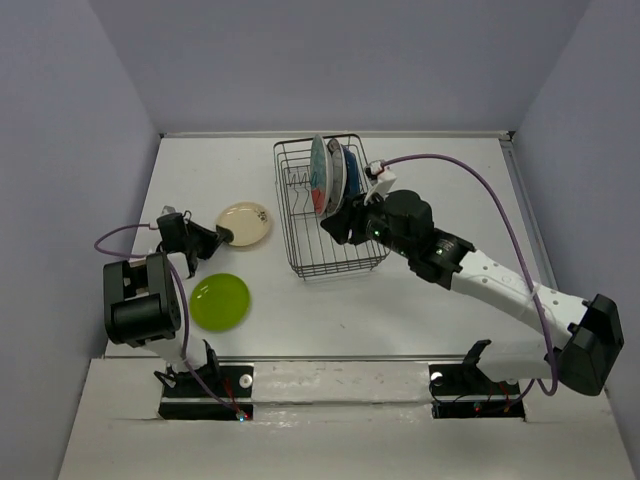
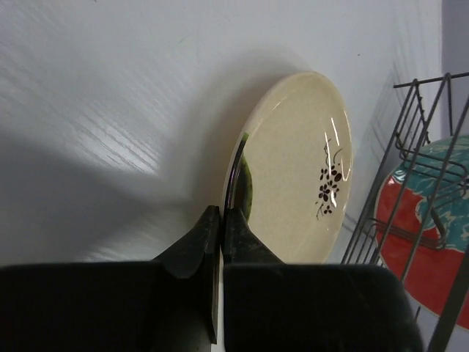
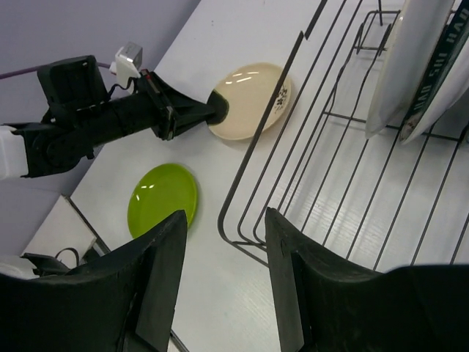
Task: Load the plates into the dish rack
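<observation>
Cream plate in left end effector

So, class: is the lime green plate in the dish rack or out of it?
Out. The lime green plate lies flat on the table, apart from the dish rack.
</observation>
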Motion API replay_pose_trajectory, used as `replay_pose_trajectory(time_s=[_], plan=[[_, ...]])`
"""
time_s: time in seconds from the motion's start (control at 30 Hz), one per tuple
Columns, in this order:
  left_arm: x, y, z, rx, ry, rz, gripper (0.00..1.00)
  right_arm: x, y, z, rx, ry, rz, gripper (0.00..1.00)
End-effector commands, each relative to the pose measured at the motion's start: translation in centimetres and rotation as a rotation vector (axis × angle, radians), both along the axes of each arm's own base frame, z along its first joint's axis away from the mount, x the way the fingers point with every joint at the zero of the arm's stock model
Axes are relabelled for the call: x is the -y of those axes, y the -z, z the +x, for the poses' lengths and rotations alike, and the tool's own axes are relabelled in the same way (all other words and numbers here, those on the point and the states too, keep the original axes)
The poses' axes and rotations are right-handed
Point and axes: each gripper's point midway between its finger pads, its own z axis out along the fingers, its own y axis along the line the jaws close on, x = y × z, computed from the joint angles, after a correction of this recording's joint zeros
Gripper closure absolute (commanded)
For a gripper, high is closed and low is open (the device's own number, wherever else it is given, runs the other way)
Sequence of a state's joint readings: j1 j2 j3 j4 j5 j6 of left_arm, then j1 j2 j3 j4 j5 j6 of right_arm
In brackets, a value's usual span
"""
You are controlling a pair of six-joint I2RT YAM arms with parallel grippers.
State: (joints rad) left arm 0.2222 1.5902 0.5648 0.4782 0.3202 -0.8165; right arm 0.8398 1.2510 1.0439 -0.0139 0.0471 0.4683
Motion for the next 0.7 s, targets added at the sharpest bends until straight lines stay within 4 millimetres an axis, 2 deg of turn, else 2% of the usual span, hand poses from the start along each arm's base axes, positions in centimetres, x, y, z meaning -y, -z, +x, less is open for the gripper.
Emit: replay_pose_trajectory(time_s=[0.0,0.03,0.07,0.1,0.13,0.23,0.27,0.3,0.33,0.4,0.43,0.53,0.57,0.67], plan=[[-0.2,-5.5,0.9,0.166,-0.006,0.006,0.94,-1.7,-2.2,-0.2,0.049,-0.057,0.036,0.45],[-0.3,-6.3,0.8,0.189,-0.010,0.010,0.94,-1.8,-2.1,-0.2,0.053,-0.068,0.022,0.44],[-0.5,-8.7,0.9,0.252,-0.020,0.029,0.94,-2.3,-2.0,-0.4,0.050,-0.096,0.013,0.42],[-0.5,-9.8,0.8,0.281,-0.021,0.036,0.94,-2.7,-2.1,-0.5,0.052,-0.122,0.011,0.40],[-0.6,-12.1,0.6,0.346,-0.029,0.061,0.94,-3.0,-1.6,-0.5,0.043,-0.139,-0.014,0.35],[0.1,-16.2,-0.3,0.454,0.000,0.081,0.94,-4.3,-1.1,-1.2,0.024,-0.211,-0.047,0.26],[0.6,-19.1,-1.2,0.538,0.022,0.117,0.94,-4.8,-1.4,-0.9,0.028,-0.222,-0.049,0.21],[0.9,-20.4,-1.6,0.572,0.032,0.147,0.94,-5.2,-1.5,-1.0,0.027,-0.242,-0.047,0.19],[1.5,-23.1,-2.6,0.642,0.031,0.194,0.94,-5.4,-1.7,-0.9,0.028,-0.247,-0.042,0.16],[2.2,-24.2,-3.5,0.669,0.058,0.274,0.94,-6.4,-2.9,-1.0,0.041,-0.286,-0.016,0.12],[3.4,-25.1,-4.2,0.702,0.090,0.286,0.94,-6.8,-3.4,-1.0,0.046,-0.301,-0.005,0.11],[5.5,-25.3,-5.2,0.715,0.192,0.296,0.94,-7.9,-4.3,-0.7,0.052,-0.325,0.013,0.09],[6.9,-25.3,-5.8,0.726,0.267,0.275,0.94,-8.0,-4.5,-0.4,0.056,-0.318,0.013,0.09],[8.5,-25.3,-7.3,0.741,0.368,0.258,0.94,-7.8,-4.7,0.3,0.074,-0.287,-0.001,0.04]])
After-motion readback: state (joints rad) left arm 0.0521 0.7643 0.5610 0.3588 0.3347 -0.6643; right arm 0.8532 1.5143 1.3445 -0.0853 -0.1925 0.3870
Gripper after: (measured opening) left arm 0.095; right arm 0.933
